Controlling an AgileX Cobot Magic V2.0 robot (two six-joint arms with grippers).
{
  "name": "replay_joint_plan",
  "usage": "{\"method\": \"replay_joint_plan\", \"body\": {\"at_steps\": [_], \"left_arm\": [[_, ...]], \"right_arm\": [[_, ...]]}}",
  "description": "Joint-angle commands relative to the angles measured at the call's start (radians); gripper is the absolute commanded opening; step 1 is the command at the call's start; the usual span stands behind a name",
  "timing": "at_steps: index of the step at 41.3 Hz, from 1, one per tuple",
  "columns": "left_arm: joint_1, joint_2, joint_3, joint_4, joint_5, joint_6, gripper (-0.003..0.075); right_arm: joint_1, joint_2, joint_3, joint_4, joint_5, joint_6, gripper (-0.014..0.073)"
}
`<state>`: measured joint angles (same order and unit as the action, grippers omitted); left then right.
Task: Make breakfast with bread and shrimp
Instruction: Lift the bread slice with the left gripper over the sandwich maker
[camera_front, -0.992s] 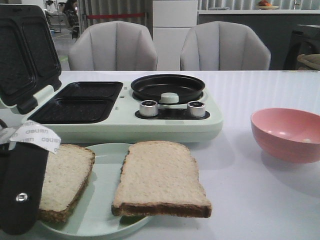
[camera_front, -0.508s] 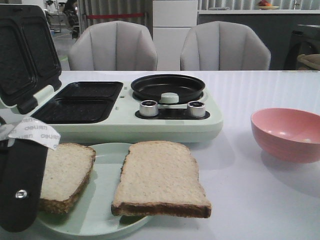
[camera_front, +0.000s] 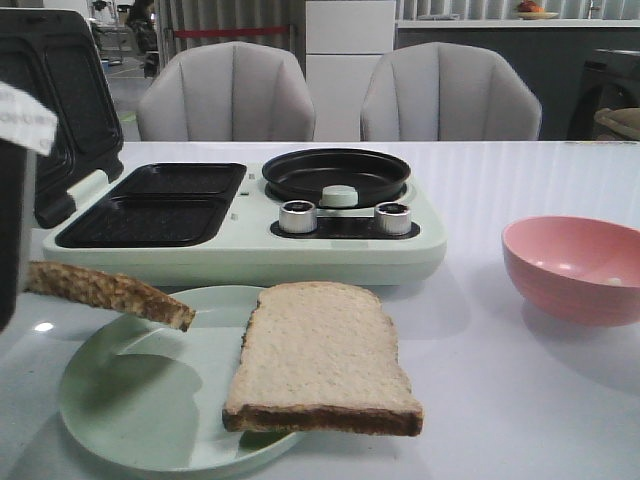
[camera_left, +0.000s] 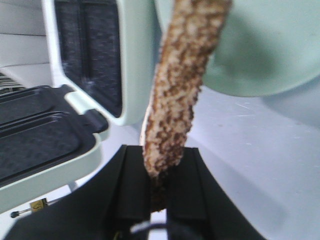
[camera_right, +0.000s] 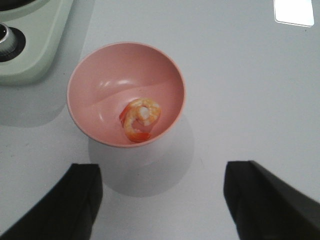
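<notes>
One bread slice hangs edge-on above the left side of the pale green plate, with my left gripper shut on its end; its crust fills the middle of the left wrist view. The other bread slice lies flat on the plate's right side, overhanging the rim. A curled shrimp rests in the pink bowl, which stands at the table's right. My right gripper hovers open above the table just short of the bowl.
A mint-green breakfast maker stands behind the plate, with two dark sandwich plates, a round black pan, two knobs and its lid raised at the left. Two grey chairs stand beyond the table.
My left gripper has lifted the left bread slice off the plate; the slice now hangs raised and edge-on. The other slice, the bowl and the right arm have not moved.
</notes>
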<state>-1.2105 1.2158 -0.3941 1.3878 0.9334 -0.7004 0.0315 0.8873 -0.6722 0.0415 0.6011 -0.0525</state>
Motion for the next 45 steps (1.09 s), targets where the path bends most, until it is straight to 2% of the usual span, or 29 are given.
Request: {"method": "replay_joint_plan", "body": {"at_steps": [1, 18, 23, 32, 38, 45], "left_arm": [[-0.008, -0.054, -0.021, 0.094, 0.067, -0.016, 0.0132], [0.025, -0.082, -0.155, 0.262, 0.074, -0.014, 0.0132], [0.114, -0.082, -0.208, 0.299, -0.008, -0.014, 0.0132], [0.342, -0.051, -0.314, 0.32, -0.212, -0.014, 0.0132], [0.469, 0.03, -0.408, 0.321, -0.271, -0.014, 0.0132], [0.552, 0.159, -0.518, 0.321, -0.285, -0.014, 0.0132]], "right_arm": [[0.0, -0.003, -0.026, -0.005, -0.067, 0.0, 0.0615], [0.0, -0.003, -0.026, -0.005, -0.067, 0.0, 0.0615], [0.0, -0.003, -0.026, -0.005, -0.067, 0.0, 0.0615], [0.0, -0.003, -0.026, -0.005, -0.067, 0.0, 0.0615], [0.0, -0.003, -0.026, -0.005, -0.067, 0.0, 0.0615], [0.0, -0.003, -0.026, -0.005, -0.067, 0.0, 0.0615]]}}
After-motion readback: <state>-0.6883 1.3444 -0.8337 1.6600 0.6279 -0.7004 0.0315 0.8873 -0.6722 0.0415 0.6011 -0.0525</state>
